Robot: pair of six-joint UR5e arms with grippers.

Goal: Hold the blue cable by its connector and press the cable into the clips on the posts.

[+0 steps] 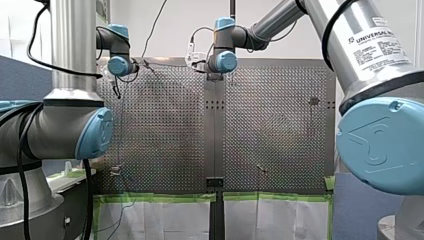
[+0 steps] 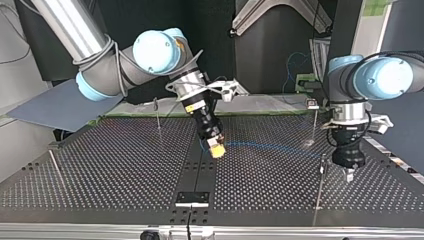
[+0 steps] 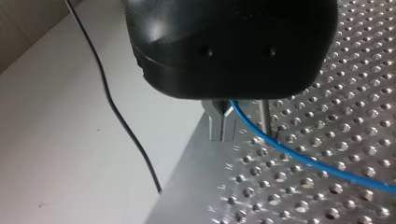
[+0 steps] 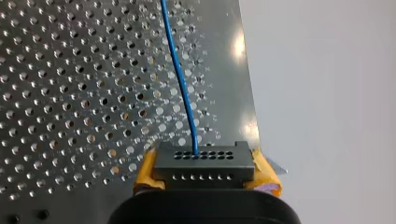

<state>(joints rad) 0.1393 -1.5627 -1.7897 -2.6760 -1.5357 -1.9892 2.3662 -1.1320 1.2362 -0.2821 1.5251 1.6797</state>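
My right tool [image 4: 205, 175] is clamped, yellow pads [image 4: 145, 170] on the black connector [image 4: 204, 161]; the blue cable [image 4: 180, 79] leaves it and runs low over the perforated table [image 4: 70, 93]. My left tool [image 3: 222, 133] has its metal fingers [image 3: 215, 123] together (cable running out just beside them), near a post [image 3: 265, 116].

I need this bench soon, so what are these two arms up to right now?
My right claw grips the black connector between its yellow pads, above the perforated table. The blue cable runs from the connector across to my left claw, whose metal fingers are closed just beside it, near a thin post. The pictures do not show whether the cable sits in any clip.
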